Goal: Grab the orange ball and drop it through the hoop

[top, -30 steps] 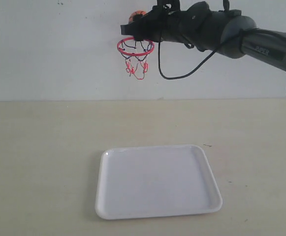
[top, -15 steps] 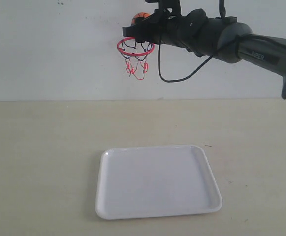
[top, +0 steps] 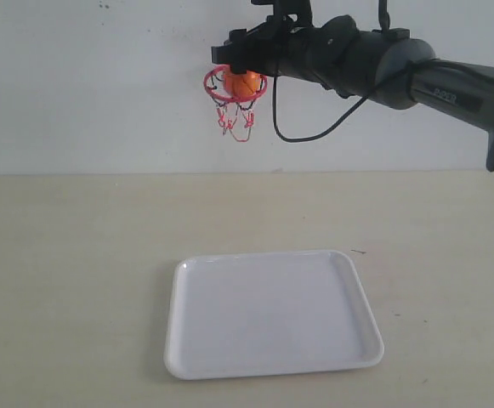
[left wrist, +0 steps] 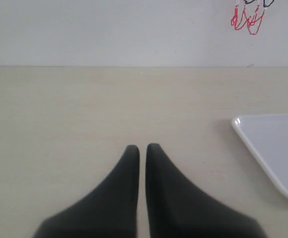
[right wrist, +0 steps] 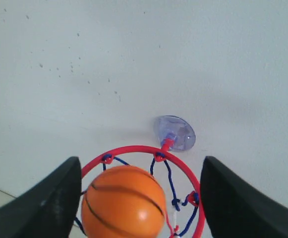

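The orange ball point(top: 244, 84) sits inside the red ring of the hoop point(top: 235, 92) on the back wall, free of any finger. In the right wrist view the orange ball point(right wrist: 123, 202) fills the hoop point(right wrist: 183, 163), whose bluish suction cup sticks to the wall. My right gripper point(top: 232, 51) hovers just above the ring, open, its fingers point(right wrist: 233, 198) spread wide on either side of the ball point(right wrist: 139, 161). My left gripper point(left wrist: 142, 148) is shut over the bare table, holding nothing, and does not appear in the exterior view.
A white tray point(top: 349, 280) lies on the beige table below the hoop, its corner also in the left wrist view point(left wrist: 253, 134). A black cable point(top: 302, 132) loops down from the right arm near the wall.
The ball has left my right gripper and dropped from above the ring into the hoop's net. The right arm has stayed almost still above the ring.
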